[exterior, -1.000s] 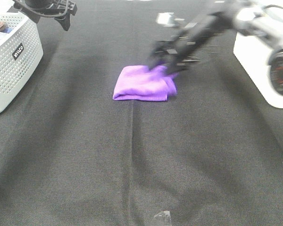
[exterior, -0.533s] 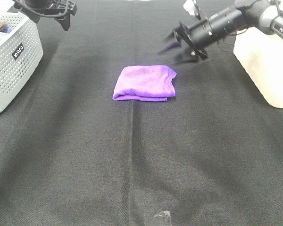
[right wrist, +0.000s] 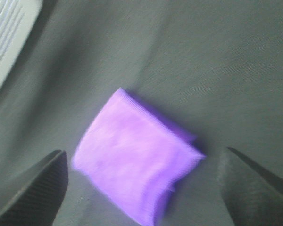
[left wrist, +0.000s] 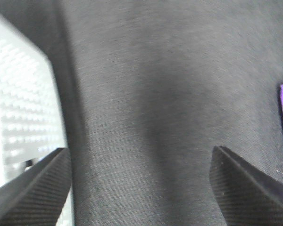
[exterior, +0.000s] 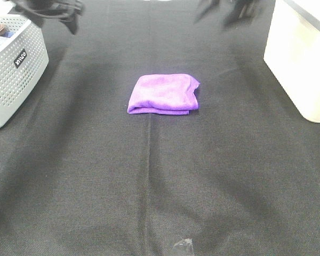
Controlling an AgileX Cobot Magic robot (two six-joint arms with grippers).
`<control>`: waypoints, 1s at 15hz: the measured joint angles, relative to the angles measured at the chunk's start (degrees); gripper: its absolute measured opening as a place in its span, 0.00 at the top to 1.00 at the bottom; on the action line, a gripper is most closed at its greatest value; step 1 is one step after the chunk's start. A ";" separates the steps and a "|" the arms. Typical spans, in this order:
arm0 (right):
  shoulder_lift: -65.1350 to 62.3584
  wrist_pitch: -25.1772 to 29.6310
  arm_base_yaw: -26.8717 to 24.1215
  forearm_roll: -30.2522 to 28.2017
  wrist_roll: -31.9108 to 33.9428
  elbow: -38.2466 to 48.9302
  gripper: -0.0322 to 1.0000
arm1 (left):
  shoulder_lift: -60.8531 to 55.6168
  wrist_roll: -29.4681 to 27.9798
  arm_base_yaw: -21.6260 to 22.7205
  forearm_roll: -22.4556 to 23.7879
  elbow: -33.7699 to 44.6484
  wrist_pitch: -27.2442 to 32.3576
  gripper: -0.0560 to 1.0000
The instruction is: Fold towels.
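— Where is the purple towel (exterior: 164, 94) lying?

— Folded into a compact rectangle near the middle of the black-clothed table (exterior: 149, 186), its long axis running left to right.

— Which arm is nearer?

— The right gripper (exterior: 228, 12), I judge. It hangs at the far edge, right of centre, fingers spread and empty. The left gripper (exterior: 56, 12) sits at the far-left corner beside the grey perforated basket (exterior: 13, 69), also spread, holding nothing.

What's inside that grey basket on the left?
The grey basket holds something brownish and something bluish at its far rim. What they are is unclear. Its perforated walls hide the rest of the inside.
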 joint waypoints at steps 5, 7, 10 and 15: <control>-15.99 -0.17 -0.92 -15.18 5.96 10.77 0.18 | -10.66 4.18 7.91 -4.35 9.05 -0.06 0.24; -27.22 -0.17 -0.92 -15.99 5.84 25.27 0.18 | -18.85 5.04 9.97 -4.53 19.82 -0.11 0.24; -47.04 -0.06 -0.92 -18.62 7.22 49.73 0.18 | -33.17 5.90 11.34 -3.67 39.30 -0.17 0.24; -87.03 0.17 -0.92 -19.08 11.00 85.54 0.18 | -70.36 4.98 11.34 -3.15 75.40 -5.10 0.24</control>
